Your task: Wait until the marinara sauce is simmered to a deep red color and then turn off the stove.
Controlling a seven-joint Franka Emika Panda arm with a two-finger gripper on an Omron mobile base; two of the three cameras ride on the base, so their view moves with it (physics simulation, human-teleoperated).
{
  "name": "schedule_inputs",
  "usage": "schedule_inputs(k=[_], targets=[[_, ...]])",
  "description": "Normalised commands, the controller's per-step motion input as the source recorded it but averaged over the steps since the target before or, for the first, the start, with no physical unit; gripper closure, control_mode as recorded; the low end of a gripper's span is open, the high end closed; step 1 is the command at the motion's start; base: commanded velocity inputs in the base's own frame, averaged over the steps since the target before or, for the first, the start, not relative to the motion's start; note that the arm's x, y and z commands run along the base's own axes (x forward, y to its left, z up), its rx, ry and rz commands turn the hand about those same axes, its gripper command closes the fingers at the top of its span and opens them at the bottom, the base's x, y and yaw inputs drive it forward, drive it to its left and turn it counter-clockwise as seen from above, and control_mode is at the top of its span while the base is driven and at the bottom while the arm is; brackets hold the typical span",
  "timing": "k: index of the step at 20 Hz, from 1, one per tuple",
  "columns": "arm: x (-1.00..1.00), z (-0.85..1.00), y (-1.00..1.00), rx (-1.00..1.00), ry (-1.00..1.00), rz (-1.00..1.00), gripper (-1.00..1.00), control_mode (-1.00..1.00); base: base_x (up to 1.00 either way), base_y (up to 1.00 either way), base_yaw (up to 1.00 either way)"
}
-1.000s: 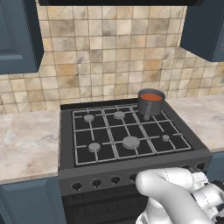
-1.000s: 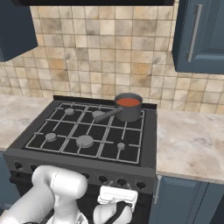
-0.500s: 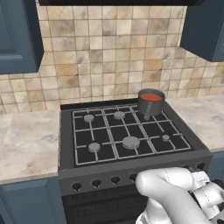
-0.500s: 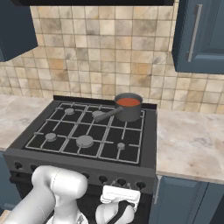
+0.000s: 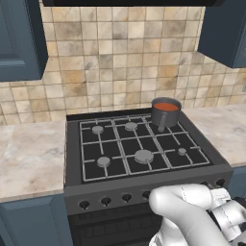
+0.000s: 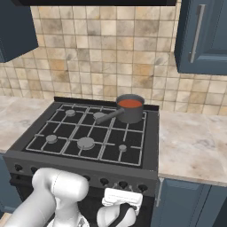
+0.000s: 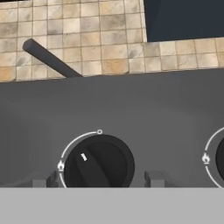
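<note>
A: Hand view first: what sits nearest?

B: One black knob (image 7: 99, 162) right ahead on the dark front panel of the stove (image 7: 131, 105), its white pointer mark turned up and to the left, between a small circle mark above and a flame mark at its left. A second knob (image 7: 220, 157) is cut by the right edge. Two small finger tips (image 7: 155, 178) rise on either side of the near knob's lower part, spread wider than the knob; whether they touch it I cannot tell.

A: And the gripper from the base cameras?

B: In the right base view the gripper (image 6: 119, 208) hangs low before the stove front, under the knob row; its jaws are hidden there.

A: Count the stove top.

B: In the left base view, five round burners under black grates: two at the back, three in the front row, the middle burner (image 5: 143, 155) the largest. One saucepan (image 5: 166, 113) stands on the back right corner.

A: The sauce?

B: The marinara sauce (image 6: 130, 103) fills that pan, an orange-red disc; the pan's handle (image 6: 107, 117) points toward the stove's middle.

A: Farther back?

B: The tiled wall (image 5: 120, 57) and blue cabinets (image 6: 204, 35) above, with marble counter (image 6: 190, 146) on both sides.
</note>
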Motion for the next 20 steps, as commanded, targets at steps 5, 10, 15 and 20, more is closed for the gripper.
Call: schedule_inputs(k=[5,10,15,20], targets=[[0.0,0.0,0.0,0.0,0.0,0.0,-1.0,-1.0,0.0,0.0,0.0],[0.0,0.0,0.0,0.0,0.0,0.0,-1.0,-1.0,0.0,0.0,0.0],[0.0,0.0,0.0,0.0,0.0,0.0,-1.0,-1.0,0.0,0.0,0.0],[0.0,0.0,0.0,0.0,0.0,0.0,1.0,-1.0,0.0,0.0,0.0]])
